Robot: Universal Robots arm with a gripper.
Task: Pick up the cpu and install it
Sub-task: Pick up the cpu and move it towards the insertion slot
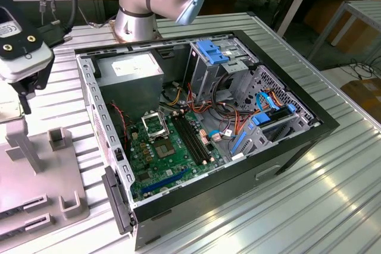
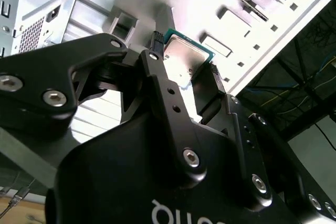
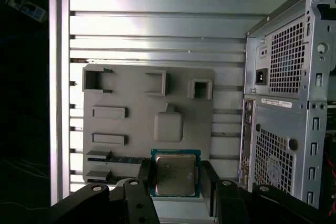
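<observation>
One small cpu [image 3: 175, 174] is held in the gripper [image 3: 176, 169], whose two black fingers [image 2: 167, 90] are closed in tight on its two side edges, with the shiny pale face turned up to the camera in the first wrist view. The chip hangs over the grey tray [image 3: 147, 108] and looks to be lifted off it, so the picking up seems done. The putting in is not done yet: the black socket [image 1: 156, 124] on the green board [image 1: 164, 162] inside the computer case [image 1: 297, 141] waits well apart from the gripper, which is out at the exterior view's left. The exterior view lets us see the socket and the inside of the case. The first wrist view gives the chip's face, the tray under it and the back of the case, and the second wrist view gives a close look at the fingers pinching the chip's edges
</observation>
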